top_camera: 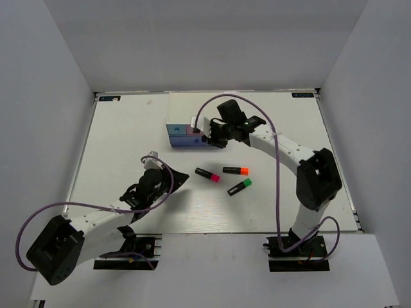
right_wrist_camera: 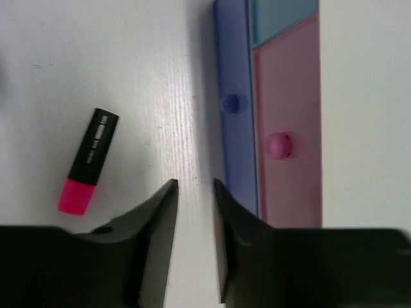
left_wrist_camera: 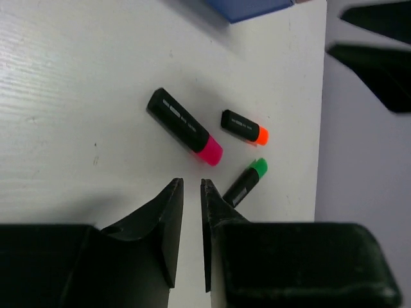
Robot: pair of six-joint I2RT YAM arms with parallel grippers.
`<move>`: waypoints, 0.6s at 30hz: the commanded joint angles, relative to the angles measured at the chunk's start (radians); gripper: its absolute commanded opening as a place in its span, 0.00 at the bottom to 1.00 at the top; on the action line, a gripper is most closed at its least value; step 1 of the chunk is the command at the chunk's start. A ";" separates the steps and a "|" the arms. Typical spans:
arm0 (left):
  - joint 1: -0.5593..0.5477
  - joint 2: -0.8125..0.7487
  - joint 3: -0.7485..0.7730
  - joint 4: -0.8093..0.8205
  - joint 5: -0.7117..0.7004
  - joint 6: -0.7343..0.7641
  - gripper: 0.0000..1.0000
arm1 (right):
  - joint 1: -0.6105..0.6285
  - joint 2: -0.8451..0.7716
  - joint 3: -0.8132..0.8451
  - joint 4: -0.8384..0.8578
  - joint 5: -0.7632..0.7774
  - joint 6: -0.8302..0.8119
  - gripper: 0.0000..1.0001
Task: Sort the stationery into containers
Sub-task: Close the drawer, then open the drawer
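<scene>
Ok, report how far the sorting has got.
Done: nothing that shows. The pink highlighter, the orange one and the green one lie on the table. In hand: nothing; left gripper empty beside them, right gripper empty at the chest front. Left: all three.

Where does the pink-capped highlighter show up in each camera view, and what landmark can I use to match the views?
Top external: pink-capped highlighter lies near the picture's centre.
Left wrist: pink-capped highlighter lies mid-frame, cap pointing lower right.
Right wrist: pink-capped highlighter lies at the left, cap toward the bottom.
Shared landmark: the dark blue drawer, at the top edge in left wrist, upper middle in right wrist.
</scene>
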 commanded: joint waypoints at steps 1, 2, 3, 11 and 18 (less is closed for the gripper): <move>0.007 0.093 0.067 0.118 -0.066 0.011 0.28 | -0.003 -0.151 -0.081 0.012 -0.117 0.049 0.37; 0.007 0.124 0.096 0.130 -0.075 0.011 0.28 | -0.006 -0.168 -0.101 0.014 -0.128 0.048 0.56; 0.007 0.156 0.113 0.151 -0.076 0.011 0.30 | -0.003 -0.204 -0.143 0.019 -0.128 0.055 0.59; 0.052 0.518 0.268 0.300 -0.085 -0.044 0.55 | -0.037 -0.421 -0.425 0.135 -0.028 0.133 0.75; 0.083 0.706 0.354 0.400 -0.085 -0.107 0.64 | -0.107 -0.566 -0.608 0.181 0.005 0.183 0.60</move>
